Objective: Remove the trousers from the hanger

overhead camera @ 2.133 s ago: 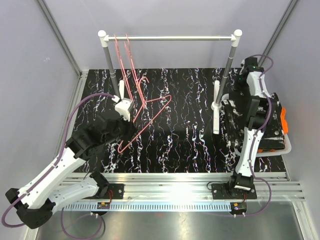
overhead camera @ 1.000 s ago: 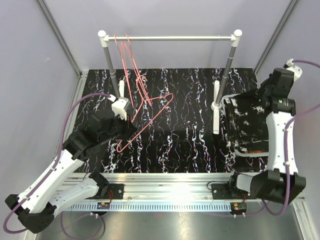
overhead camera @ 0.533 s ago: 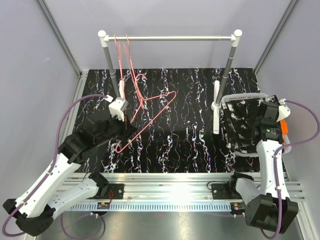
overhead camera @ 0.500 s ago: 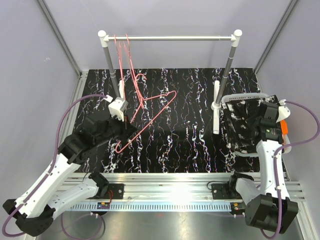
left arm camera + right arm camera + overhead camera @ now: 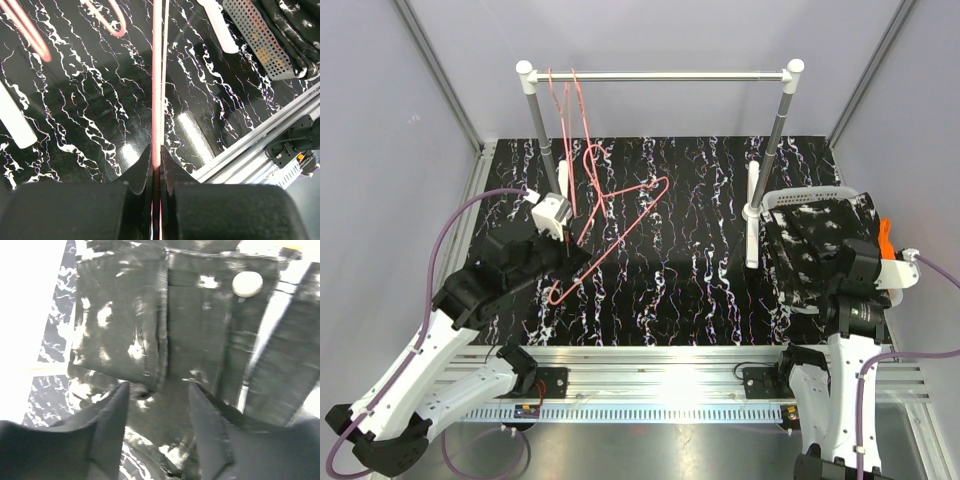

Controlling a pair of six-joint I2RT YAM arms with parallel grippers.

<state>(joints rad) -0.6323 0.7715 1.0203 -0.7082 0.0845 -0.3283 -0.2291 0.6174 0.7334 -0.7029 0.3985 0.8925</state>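
Observation:
A bare pink wire hanger (image 5: 620,225) hangs in the air over the table's left half, below the rail. My left gripper (image 5: 565,265) is shut on its lower bar; in the left wrist view the pink hanger wire (image 5: 157,100) runs straight out from between the closed jaws of the left gripper (image 5: 156,162). Black trousers with white markings (image 5: 815,245) lie piled on a white basket (image 5: 805,198) at the right, and an orange garment (image 5: 886,240) peeks out behind them. My right gripper (image 5: 157,390) hovers open just above the black trousers (image 5: 190,330), holding nothing.
A clothes rack stands at the back, its rail (image 5: 660,75) carrying two more pink hangers (image 5: 563,100). One rack post (image 5: 772,150) and its white foot (image 5: 753,215) stand just left of the basket. The aluminium frame rail (image 5: 670,360) runs along the near edge.
The right arm has drawn back toward the near edge and its jaws have opened, leaving the black trousers on the basket. The left arm has kept the hanger in about the same place.

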